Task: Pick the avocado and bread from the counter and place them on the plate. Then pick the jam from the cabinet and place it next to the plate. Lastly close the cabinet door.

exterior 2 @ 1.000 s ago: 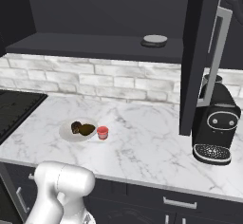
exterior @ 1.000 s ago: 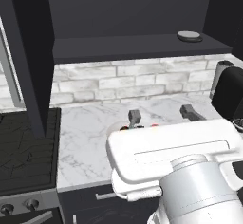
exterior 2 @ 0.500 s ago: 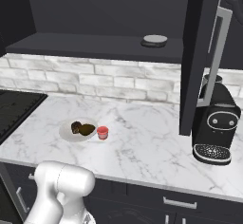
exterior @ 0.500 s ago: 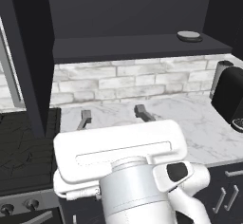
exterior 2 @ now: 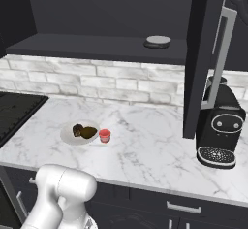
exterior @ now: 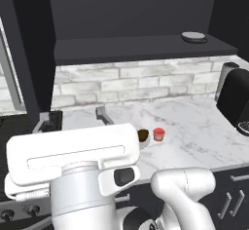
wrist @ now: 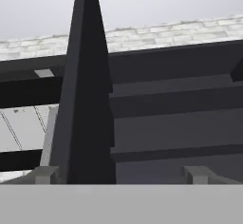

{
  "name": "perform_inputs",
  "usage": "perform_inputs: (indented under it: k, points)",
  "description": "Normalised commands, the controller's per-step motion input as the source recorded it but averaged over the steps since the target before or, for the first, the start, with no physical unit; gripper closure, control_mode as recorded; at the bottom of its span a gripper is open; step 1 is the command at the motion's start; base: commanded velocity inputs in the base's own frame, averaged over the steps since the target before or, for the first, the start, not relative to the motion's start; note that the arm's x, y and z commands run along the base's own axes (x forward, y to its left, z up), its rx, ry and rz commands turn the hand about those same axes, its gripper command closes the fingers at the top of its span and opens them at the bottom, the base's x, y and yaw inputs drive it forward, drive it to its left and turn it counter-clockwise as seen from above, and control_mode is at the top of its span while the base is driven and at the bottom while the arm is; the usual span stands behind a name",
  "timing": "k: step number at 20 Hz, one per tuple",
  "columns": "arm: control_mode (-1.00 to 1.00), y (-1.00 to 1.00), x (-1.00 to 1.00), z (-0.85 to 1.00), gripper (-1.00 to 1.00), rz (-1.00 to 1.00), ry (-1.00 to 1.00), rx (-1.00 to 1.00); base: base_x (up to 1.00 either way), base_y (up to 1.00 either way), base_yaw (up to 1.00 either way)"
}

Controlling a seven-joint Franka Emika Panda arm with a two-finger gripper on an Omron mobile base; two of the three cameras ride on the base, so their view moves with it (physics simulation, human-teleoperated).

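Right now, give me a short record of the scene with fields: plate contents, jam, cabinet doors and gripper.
plate contents: round white plate holds the dark brown knobbly bread and the olive-green avocado
jam: small red jar on the white marble counter, beside the plate
cabinet doors: dark charcoal door stands open
gripper: two-finger gripper open, holding nothing

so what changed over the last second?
The gripper swung left across the left base view, toward the open left cabinet door, fingers apart and empty. Unchanged: avocado and bread on the plate, jam beside it.
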Motion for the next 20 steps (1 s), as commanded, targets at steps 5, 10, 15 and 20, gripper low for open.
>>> perform_inputs:
  k: [5,10,15,20]
  points:
    - [-1.00,0.35,0.05,0.00,-1.00,-0.11,-0.08,0.00,0.00,0.00,0.00]
    - [-1.00,0.24,0.00,0.00,-1.00,-0.20,-0.12,0.00,0.00,0.00,0.00]
    - [-1.00,0.16,0.05,0.00,-1.00,-0.27,-0.07,0.00,0.00,0.00,0.00]
    - [-1.00,0.20,0.18,-0.02,-1.00,-0.28,-0.02,0.02,0.00,0.00,0.00]
